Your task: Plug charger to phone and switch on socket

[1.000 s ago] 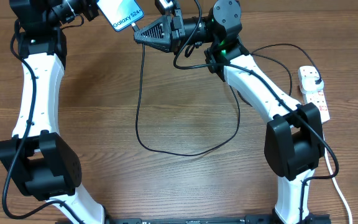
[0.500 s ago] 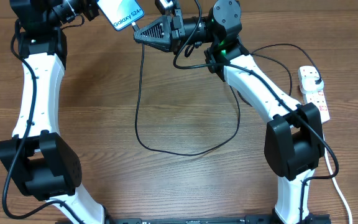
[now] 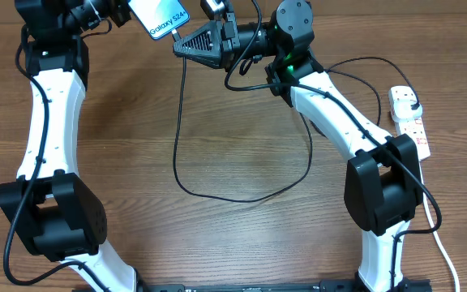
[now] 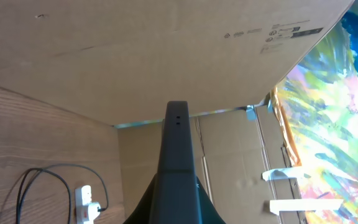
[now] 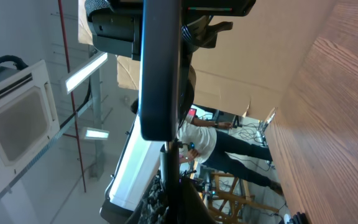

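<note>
Honestly, almost nothing differs from a second ago. The wooden table (image 3: 136,122) and both white arms sit where they were. The left arm runs up the 9 o'clock side and the right arm comes in from 4 o'clock.

The charger (image 3: 176,158) hangs down from the right gripper and makes a big loose loop across the middle of the table. Its left strand has drifted a hair toward 9 o'clock, and that's about the biggest change we can spot. Its white plug (image 3: 413,104) sits in the socket (image 3: 409,122) over at 3 o'clock, and neither has moved. We can't read the switches from here.

The phone (image 3: 160,18) is up off the table at about 11 o'clock, screen facing up. It's nudged a touch toward 1 o'clock compared with before. The left gripper (image 3: 125,10) stays clamped on its 9 o'clock end.

The right gripper (image 3: 182,44) is pinched tight on the connector end of the charger and points toward 9 o'clock, just under the phone's lower edge. It hasn't moved. In the right wrist view the tip sits right below the phone's edge, but we can't tell if it's actually in the port.
</note>
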`<state>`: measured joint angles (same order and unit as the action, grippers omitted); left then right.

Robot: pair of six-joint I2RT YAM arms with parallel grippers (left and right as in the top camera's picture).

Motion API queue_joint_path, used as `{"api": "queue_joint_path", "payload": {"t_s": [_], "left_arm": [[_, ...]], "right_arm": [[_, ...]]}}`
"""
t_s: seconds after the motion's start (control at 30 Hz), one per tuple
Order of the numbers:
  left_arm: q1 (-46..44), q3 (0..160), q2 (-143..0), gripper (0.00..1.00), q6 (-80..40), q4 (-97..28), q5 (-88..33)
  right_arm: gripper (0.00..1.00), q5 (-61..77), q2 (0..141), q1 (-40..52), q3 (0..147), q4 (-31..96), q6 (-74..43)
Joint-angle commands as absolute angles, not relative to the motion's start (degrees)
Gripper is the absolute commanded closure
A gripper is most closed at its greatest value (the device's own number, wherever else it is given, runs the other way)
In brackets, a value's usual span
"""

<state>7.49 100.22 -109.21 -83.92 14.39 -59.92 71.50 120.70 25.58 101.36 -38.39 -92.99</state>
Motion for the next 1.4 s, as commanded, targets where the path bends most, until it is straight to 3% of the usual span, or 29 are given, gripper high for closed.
{"api": "queue_joint_path", "payload": {"t_s": [0.0,1.37], "left_arm": [[6.3,101.5,-107.9,0.96,-84.9,14.9,-61.5],[6.2,101.5,-107.9,0.96,-81.4,15.3,-80.9]], "right_arm": [[0.96,68.6,119.2,26.0,102.3,-38.5,-93.2],[0.96,68.2,119.2,24.6,102.3,-38.3,-93.0]]}}
